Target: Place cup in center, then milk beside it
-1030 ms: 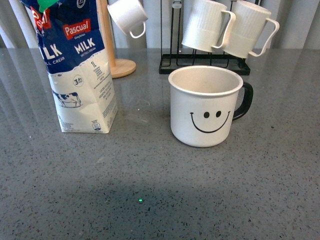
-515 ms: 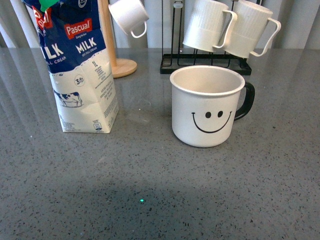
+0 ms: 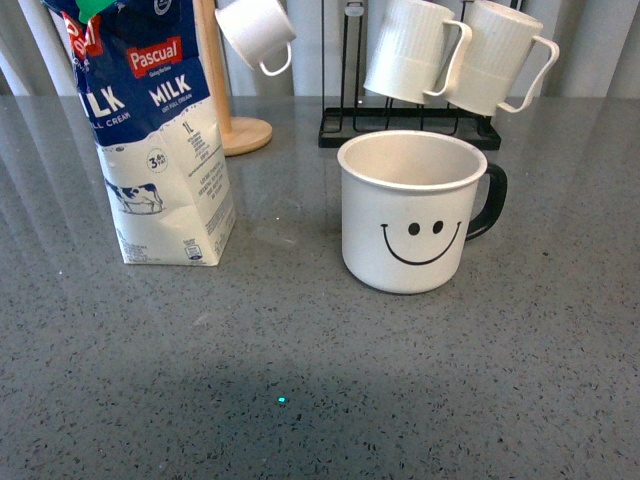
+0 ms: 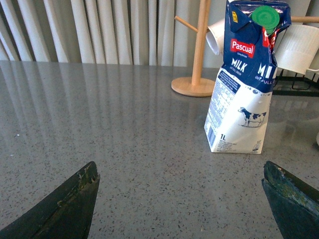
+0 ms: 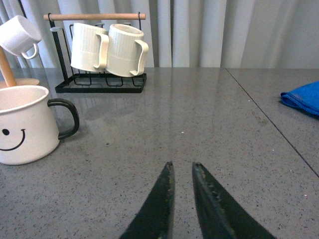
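Two things matter, and both look placed: the cup (image 3: 410, 215) stands upright near the middle of the table (image 3: 300, 345), its smiley facing the front camera, and the milk (image 3: 160, 150) stands upright to its left, near but not touching. You can probably count the task as all but finished, unless the carton should sit closer. From the front you see neither arm. The wrist views show the left jaws spread wide and empty, and the right jaws drawn almost together on nothing. Only the left wrist view shows the whole green cap (image 4: 265, 16), and only the right shows a blue cloth (image 5: 301, 99).
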Available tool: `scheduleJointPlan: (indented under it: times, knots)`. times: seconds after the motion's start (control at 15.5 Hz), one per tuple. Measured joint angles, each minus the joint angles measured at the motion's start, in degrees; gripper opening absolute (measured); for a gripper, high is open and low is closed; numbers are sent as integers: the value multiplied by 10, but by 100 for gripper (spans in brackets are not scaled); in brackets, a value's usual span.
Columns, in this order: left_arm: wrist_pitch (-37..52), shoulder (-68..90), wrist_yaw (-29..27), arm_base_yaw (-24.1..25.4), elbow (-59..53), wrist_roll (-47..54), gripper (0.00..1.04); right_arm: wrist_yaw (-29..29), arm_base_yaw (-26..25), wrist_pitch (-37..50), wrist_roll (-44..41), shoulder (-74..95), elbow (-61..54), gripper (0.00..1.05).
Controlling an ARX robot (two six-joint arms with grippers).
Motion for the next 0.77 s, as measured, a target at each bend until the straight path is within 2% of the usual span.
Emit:
scheduleJointPlan:
  times: [0.52, 0.77]
  knots:
    - [0, 0, 0, 0, 0, 0, 98, 0, 0, 0, 0, 0, 0, 99]
    - [0, 0, 0, 0, 0, 0, 98, 0, 0, 0, 0, 0, 0, 98]
